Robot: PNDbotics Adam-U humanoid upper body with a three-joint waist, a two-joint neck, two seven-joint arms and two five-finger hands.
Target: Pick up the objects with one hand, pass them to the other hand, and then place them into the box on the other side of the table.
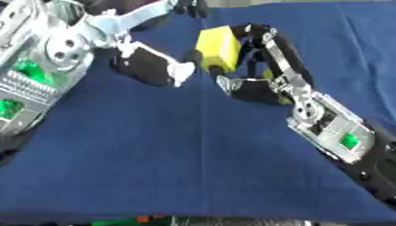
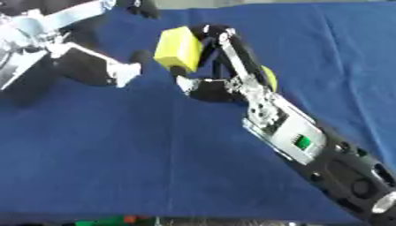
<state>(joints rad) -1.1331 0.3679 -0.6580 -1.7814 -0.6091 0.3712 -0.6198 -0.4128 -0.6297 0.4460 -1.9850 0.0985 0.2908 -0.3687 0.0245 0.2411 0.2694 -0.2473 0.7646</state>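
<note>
A yellow block (image 1: 217, 47) hangs above the blue table between my two hands. My right hand (image 1: 259, 86) comes in from the lower right with its fingers curled round the block's right side and its thumb below. My left hand (image 1: 151, 65) reaches in from the upper left, fingers relaxed and spread, with a fingertip (image 1: 193, 56) close to or touching the block's left lower edge. A second yellow thing (image 2: 268, 76) peeks out behind my right hand. No box shows in either view.
The blue cloth (image 1: 170, 150) covers the table and lies bare in front of the hands. Small green and orange things (image 1: 127, 219) show at the near edge, below the cloth.
</note>
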